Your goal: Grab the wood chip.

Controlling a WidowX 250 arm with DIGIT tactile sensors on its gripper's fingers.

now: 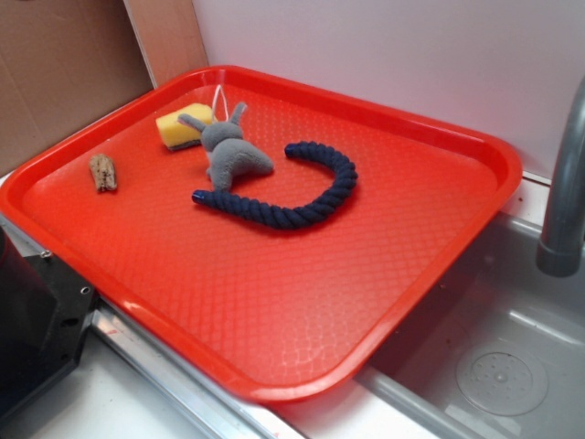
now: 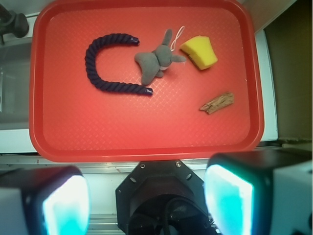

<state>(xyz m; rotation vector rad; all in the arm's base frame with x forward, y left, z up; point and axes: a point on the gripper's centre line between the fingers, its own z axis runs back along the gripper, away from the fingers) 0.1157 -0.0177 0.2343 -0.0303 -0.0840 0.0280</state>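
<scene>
The wood chip (image 1: 102, 172) is a small, rough, light-brown oblong lying flat near the left edge of the red tray (image 1: 274, 366). In the wrist view the chip (image 2: 217, 103) lies at the tray's (image 2: 146, 152) right side, below the yellow sponge. My gripper (image 2: 146, 200) shows only in the wrist view, at the bottom. Its two cyan-lit fingers (image 2: 227, 196) stand wide apart with nothing between them. It is high up, over the robot's black base, short of the tray's near rim and far from the chip. The gripper is out of the exterior view.
On the tray lie a yellow sponge (image 1: 183, 125) (image 2: 199, 52), a grey plush mouse (image 1: 233, 151) (image 2: 155, 61) and a curved navy rope (image 1: 302, 206) (image 2: 105, 68). A grey sink (image 1: 503, 366) with a faucet (image 1: 562, 201) is right of the tray. The black robot base (image 1: 37, 320) (image 2: 161, 196) is at the tray's near-left edge.
</scene>
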